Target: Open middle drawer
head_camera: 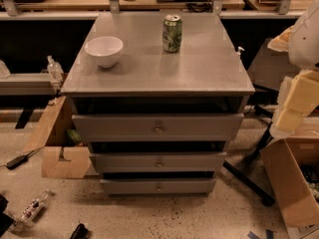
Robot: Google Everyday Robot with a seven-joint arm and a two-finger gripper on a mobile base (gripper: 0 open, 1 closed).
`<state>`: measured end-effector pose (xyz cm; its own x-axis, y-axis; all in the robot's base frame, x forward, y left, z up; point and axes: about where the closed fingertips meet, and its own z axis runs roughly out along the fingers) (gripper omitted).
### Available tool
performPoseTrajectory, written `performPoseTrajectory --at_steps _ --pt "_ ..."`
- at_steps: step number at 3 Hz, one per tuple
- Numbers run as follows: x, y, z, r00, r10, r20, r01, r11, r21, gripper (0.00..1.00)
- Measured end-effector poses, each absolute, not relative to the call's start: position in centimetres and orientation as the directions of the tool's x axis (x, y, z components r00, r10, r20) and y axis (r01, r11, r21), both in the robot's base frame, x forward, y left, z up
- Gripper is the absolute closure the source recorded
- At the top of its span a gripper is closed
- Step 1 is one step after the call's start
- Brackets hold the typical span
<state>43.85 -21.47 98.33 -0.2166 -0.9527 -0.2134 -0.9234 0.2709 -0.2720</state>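
A grey metal cabinet [158, 78] stands in the middle of the camera view with three drawers stacked in its front. The middle drawer [124, 162] has a wide flat grey front and a small round knob [159, 163] at its centre. Its front sits about in line with the fronts of the drawers above and below it. My gripper [294, 103] shows at the right edge as pale yellow blocks under a white arm part. It is well to the right of the cabinet and above the level of the middle drawer, touching nothing.
A white bowl [104, 50] and a green can [172, 33] stand on the cabinet top. The top drawer [119, 127] and the bottom drawer [129, 186] each have a knob. Cardboard boxes sit on the floor at left [57, 148] and right [291, 183]. A dark chair leg [246, 180] and scattered litter lie on the floor.
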Motion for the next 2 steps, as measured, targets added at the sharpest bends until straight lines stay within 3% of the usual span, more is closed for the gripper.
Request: performPoseTrajectory --at_steps 2 --pt "44.1 -21.5 96.6 -0.217 -0.952 -0.214 -0.920 0.273 -0.282 0.00"
